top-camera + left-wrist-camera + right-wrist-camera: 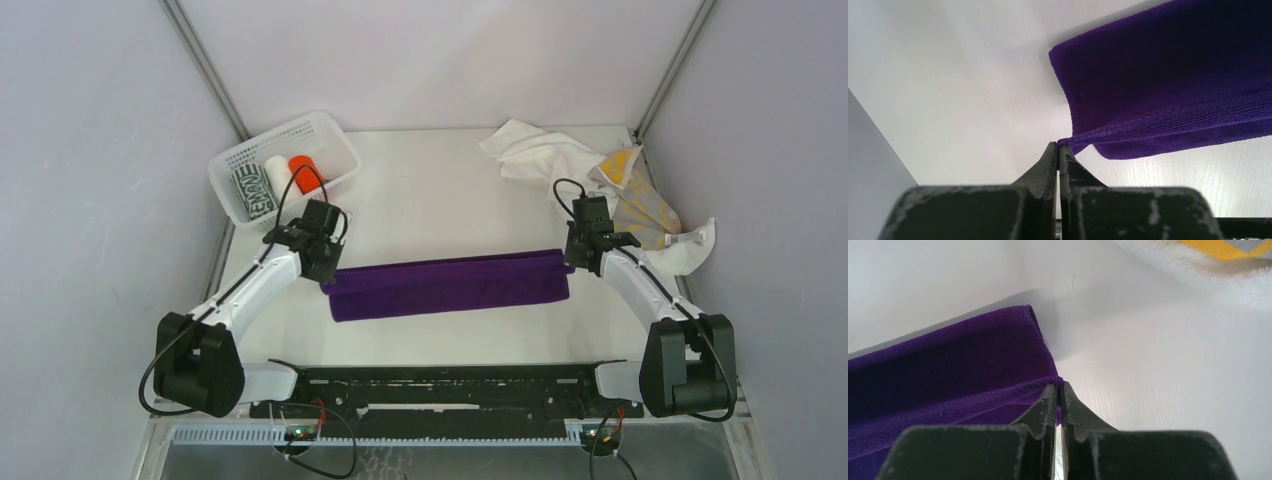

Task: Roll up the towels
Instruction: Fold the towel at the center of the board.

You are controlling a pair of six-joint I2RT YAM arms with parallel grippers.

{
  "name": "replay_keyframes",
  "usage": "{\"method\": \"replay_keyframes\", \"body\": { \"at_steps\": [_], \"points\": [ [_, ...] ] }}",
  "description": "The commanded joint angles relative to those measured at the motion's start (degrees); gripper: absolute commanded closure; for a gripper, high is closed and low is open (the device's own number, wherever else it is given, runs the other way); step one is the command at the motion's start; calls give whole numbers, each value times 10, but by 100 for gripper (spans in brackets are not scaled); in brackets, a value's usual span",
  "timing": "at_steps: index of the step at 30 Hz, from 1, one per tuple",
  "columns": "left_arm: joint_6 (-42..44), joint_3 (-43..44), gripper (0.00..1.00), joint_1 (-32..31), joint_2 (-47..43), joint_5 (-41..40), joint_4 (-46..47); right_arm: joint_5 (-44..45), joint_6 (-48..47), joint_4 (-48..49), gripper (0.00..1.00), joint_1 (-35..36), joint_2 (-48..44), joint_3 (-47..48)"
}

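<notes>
1. Slippage is the risk: the purple towel (pixel 448 284), laid folded across mid-frame, is pinched only at its end corners by the left gripper (pixel 1058 150) and right gripper (pixel 1059 390), both clamped on thin hem; a corner could be freed by uneven pulling (or the fold skewed).
2. Counted: one purple towel, three rolls (pixel 277 172) in the basket (pixel 342 148) at upper left, loose towels (pixel 545 150) piled at upper right (number unclear).

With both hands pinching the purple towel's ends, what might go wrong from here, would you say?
The left hand and right hand each pinch only a thin hem of the purple towel, so it may slip free. The right arm sits close to the loose towels, and could snag them.
</notes>
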Motion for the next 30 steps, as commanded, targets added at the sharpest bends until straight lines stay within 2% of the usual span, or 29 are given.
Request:
{"method": "replay_keyframes", "body": {
  "at_steps": [1, 12, 24, 30],
  "points": [
    [-7, 5, 97, 1, 2, -53, -29, 43, 9, 26, 100, -11, 8, -3],
    [-17, 16, 88, -34, 26, -65, -49, 22, 29, 26, 100, -11, -2, -25],
    [-24, 36, 85, -61, 46, -64, -78, 21, 40, 15, 100, -11, -18, -41],
    [-29, 54, 81, -76, 58, -72, -99, 7, 43, 2, 96, -11, -22, -41]
  ]
}}
